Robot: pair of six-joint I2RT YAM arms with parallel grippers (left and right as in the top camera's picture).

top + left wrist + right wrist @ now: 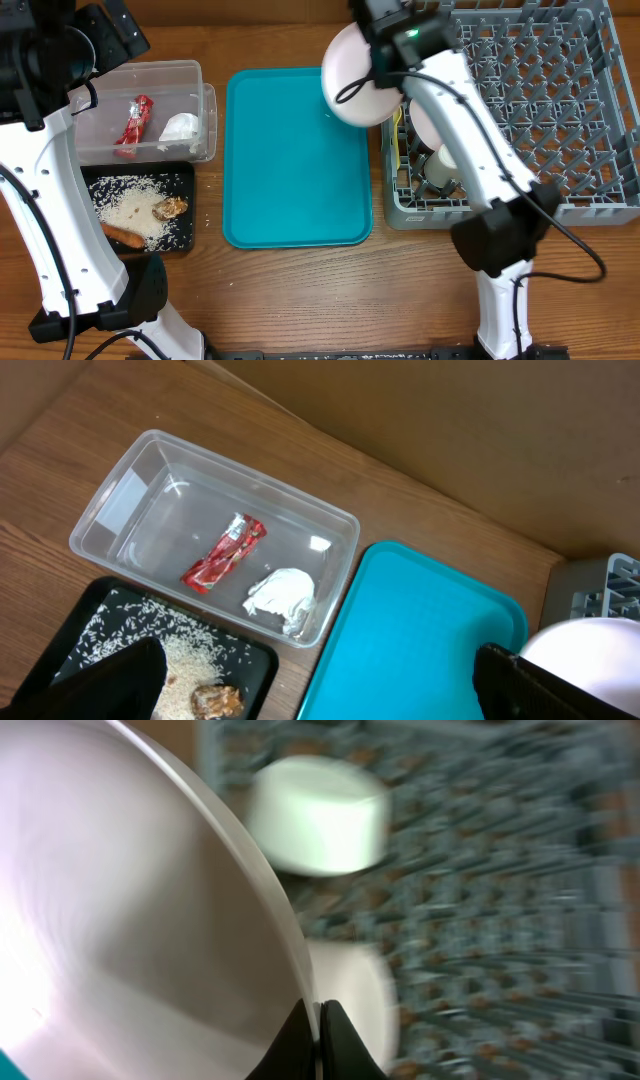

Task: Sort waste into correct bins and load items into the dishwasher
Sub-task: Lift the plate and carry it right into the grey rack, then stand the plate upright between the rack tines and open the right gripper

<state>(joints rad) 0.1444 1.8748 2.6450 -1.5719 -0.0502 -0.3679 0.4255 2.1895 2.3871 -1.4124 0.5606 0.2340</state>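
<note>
One pale pink plate (350,80) is in play, pinched at its rim by the right gripper (320,1038), whose jaws are closed tight on the edge. In the overhead view it sits at upper centre, overlapping the upper right corner of the teal tray (295,160) and the gap toward the left edge of the dish rack (560,110). Being round it has no true long axis, but tilted as it is, its outline from above reads as an oval slightly taller than wide, with the broad face showing to the camera. In the right wrist view the rim sweeps from the upper left down to the fingertips at bottom centre. Just right of the plate, in the rack's left part, two more dishes show past the arm, an upper one (428,128) and a lower one (440,165); what kind each is cannot be told. There is one rack and one teal tray. At the left of the overhead frame stands one clear tub (190,75) holding one red wrapper (134,122), its long axis running nearly top to bottom, and one crumpled napkin (182,128) beside it to the right. Directly below the tub lies one black tray (185,175) with a scatter of rice (130,205), one brown food piece (171,208) at the rice's right edge, and one carrot (124,236) slanting from upper left to lower right. The left gripper (320,695) hangs over the tub area with its jaws spread wide, holding nothing.
</note>
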